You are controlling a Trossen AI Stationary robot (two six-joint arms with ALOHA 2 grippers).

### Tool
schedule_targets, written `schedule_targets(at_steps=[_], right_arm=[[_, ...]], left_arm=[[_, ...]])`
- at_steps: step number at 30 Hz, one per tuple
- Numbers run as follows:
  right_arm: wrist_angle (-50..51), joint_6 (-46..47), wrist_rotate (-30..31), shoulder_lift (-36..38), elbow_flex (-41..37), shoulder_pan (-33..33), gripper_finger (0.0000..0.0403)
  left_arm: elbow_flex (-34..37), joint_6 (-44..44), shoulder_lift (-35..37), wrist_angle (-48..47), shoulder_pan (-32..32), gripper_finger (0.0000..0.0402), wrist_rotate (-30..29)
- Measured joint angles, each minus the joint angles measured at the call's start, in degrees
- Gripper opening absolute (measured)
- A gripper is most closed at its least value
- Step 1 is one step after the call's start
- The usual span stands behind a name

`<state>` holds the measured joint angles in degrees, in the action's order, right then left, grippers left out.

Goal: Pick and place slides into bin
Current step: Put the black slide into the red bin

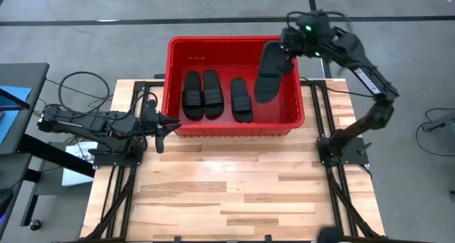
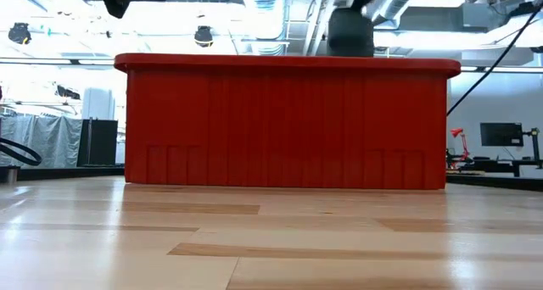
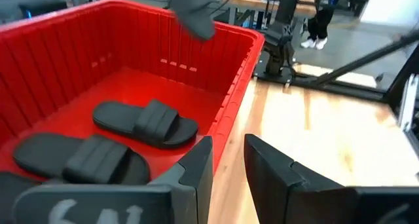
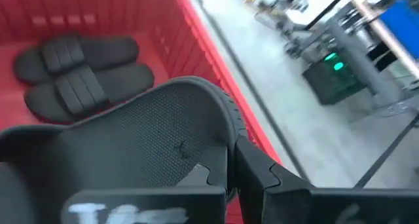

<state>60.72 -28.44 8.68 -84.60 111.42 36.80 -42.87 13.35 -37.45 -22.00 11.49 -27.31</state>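
Observation:
The red bin point(image 1: 173, 87) stands at the table's far middle. Three black slides lie flat on its floor, soles down: two side by side at the left point(image 1: 202, 94) and one in the middle point(image 1: 242, 99). They also show in the left wrist view point(image 3: 145, 122). My right gripper point(image 1: 284, 51) is over the bin's far right corner, shut on the fourth slide point(image 1: 269, 74). My left gripper point(image 1: 162, 129) is mostly shut and empty just outside the bin's near left corner. My right gripper pinches the fourth slide by one end point(image 4: 203, 152) between its two fingers; the slide hides one finger. The fingers come from the far right, slanting down. The slide hangs tilted below them over the bin's right part, clear of the bin's floor, its textured footbed point(image 4: 131, 145) toward the wrist camera.
The bin's near wall point(image 2: 288, 125) fills the low view, and the held slide's top point(image 2: 349, 31) shows above its rim. Bare wood table point(image 1: 234, 193) lies in front of the bin. The bin's right part has free floor point(image 1: 281, 104).

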Motion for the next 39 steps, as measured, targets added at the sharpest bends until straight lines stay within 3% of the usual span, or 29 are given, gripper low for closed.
schedule_targets(at_steps=[4, 14, 25, 39], right_arm=[[-0.76, -3.22, -5.77, -5.33, 0.0, 5.46, 0.0], [-0.8, -9.84, -14.56, -18.59, -0.04, 12.66, 0.0], [-1.03, -13.63, -21.79, -26.59, -0.04, 16.2, 0.0], [2.09, -15.12, -27.42, -32.57, -0.04, 18.26, 0.0]], left_arm=[[0.0, -5.31, 0.57, -0.12, -0.02, 0.0077, -0.68], [-0.09, -10.69, 9.98, -3.0, -3.94, 0.0077, -16.62], [-0.07, -13.19, 17.43, -0.33, -4.92, 0.0077, -16.94], [-0.07, -11.95, 17.75, -0.37, -4.9, 0.0077, -16.63]])
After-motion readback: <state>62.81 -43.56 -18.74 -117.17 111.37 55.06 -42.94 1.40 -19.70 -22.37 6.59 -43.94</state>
